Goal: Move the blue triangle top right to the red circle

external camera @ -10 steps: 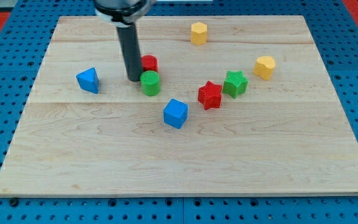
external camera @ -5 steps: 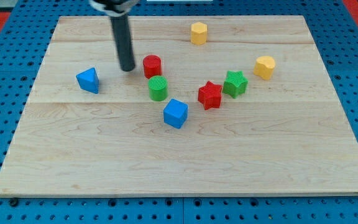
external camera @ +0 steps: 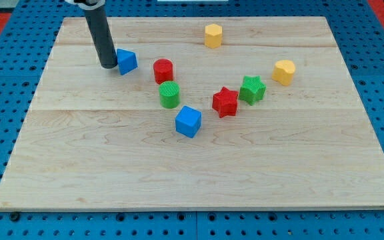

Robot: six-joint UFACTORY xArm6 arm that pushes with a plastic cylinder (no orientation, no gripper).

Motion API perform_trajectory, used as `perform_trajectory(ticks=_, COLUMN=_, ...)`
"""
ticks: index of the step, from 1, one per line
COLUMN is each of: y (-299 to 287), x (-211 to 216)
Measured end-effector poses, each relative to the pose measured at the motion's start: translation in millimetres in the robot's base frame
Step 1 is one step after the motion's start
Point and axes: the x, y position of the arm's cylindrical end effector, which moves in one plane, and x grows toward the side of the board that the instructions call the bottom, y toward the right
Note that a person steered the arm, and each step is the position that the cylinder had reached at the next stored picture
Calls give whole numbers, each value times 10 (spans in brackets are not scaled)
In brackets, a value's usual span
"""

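Camera view shows the rod cut off at the view's top, so the arm above it is out of sight. There is no hand here, only the dark rod, so nothing is spread or pinched. My tip (external camera: pixel 108 66) sits on the desk (external camera: pixel 199 167) near its top left part. It is right against the left side of the blue triangle (external camera: pixel 126 61); I cannot tell for sure if they touch.

The blue triangle lies just to the left of the red circle (external camera: pixel 163 70) and a bit higher, with a small gap between them. The green circle (external camera: pixel 169 95) is just below the red circle. The blue cube (external camera: pixel 188 121) is below that, a little to the right. The red star (external camera: pixel 225 101) and the green star (external camera: pixel 252 89) sit side by side, very close. One yellow block (external camera: pixel 213 35) is near the top edge. Another yellow block (external camera: pixel 284 71) is at the right. Their shapes are hard to make out.
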Motion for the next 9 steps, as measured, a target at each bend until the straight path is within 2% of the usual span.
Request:
perform_trajectory(ticks=1, y=160, x=-154)
perform_trajectory(ticks=2, y=-12, x=50)
perform_trajectory(ticks=3, y=344, x=65)
perform_trajectory(ticks=6, y=562, x=-283)
perform_trajectory(ticks=7, y=883, x=-451)
perform_trajectory(ticks=8, y=385, x=-540)
perform_trajectory(ticks=9, y=530, x=-1126)
